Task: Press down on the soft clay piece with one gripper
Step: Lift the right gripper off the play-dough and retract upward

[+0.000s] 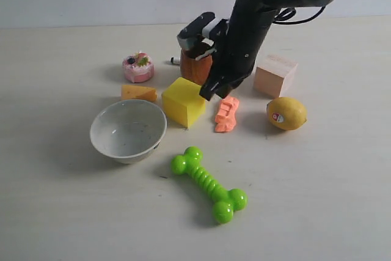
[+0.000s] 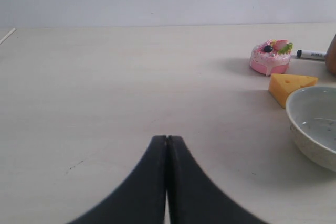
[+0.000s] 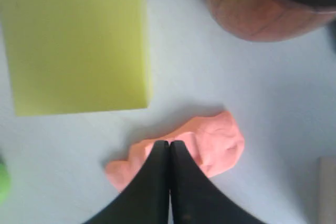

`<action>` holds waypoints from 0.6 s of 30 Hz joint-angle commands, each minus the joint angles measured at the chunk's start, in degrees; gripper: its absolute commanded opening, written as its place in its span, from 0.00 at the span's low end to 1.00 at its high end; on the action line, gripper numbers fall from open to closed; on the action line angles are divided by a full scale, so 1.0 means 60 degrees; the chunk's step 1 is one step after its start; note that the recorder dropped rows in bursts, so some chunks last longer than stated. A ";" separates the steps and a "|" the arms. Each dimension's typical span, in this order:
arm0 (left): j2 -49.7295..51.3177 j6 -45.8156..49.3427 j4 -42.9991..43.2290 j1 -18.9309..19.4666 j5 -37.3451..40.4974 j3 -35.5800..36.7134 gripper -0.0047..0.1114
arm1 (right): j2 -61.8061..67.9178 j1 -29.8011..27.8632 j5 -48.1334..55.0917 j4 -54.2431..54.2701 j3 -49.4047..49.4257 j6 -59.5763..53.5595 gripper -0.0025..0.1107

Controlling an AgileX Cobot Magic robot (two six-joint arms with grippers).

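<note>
I've got right tool [image 3: 169, 145] pressed together as one blunt tip for pushing. It hangs over soft clay piece [image 3: 220, 140], mid-counter between yellow block [image 3: 73, 40] and lemon [image 1: 286, 113]; contact unclear. Left tool [image 2: 167, 141] pressed together, idle toward left edge.

No legible txt in any view.
Lemon [image 1: 286, 113]: small round sticker [image 1: 278, 117] on the side facing the ext. cam, red & white; print too small to read.
Marker [image 2: 311, 54]: white barrel w/ dark print along it, seen in L wrist view; blurred, can't make out letters or nos.
</note>
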 commanded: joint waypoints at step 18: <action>-0.0059 -0.0021 -0.0023 -0.0072 -0.0066 0.0003 0.04 | -1.0822 -0.0350 -0.4683 0.4680 0.6473 0.0071 0.02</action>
